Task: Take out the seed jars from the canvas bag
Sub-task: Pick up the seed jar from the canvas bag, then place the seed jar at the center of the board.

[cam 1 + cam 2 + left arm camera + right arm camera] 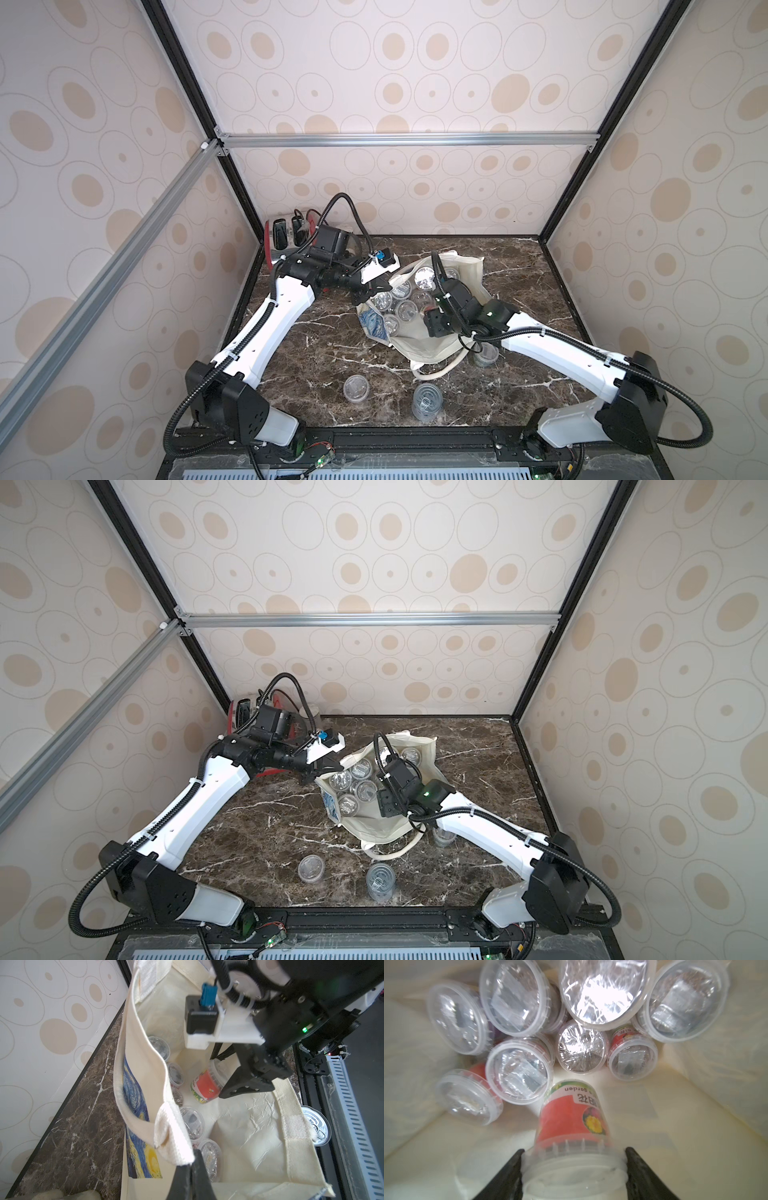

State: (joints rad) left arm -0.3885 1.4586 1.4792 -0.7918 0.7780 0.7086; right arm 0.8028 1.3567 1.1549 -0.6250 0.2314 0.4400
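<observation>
Canvas of the bag (428, 347) stands open on the marble table (316, 332), and the work seems to be at an early stage. Three jars are already outside on the table. One jar (356, 388) is near the front edge, and one that looks taller (427, 402) is beside it. The third (486, 354) is just beside the bag, partly under the right arm.

Many more lie inside the bag. The right wrist view shows eight of them (519, 1072) packed close together, with their clear lids up or tilted. Whether others are hidden below cannot be told.

The left gripper (191, 1178) is clenched on a strap (172, 1134) at the bag's rim and holds the mouth open. The right gripper (574, 1153) is down inside the bag. Its two jaws press on both sides of the lid of the red jar (571, 1118). This jar is tilted, base down toward the bag's floor, a little apart from the cluster. It looks grasped but not yet lifted out.

The step in hand is probably the fourth jar. It must be raised over the rim and set on the table. The same must then be done for every jar in the bag, which is most of the task.
</observation>
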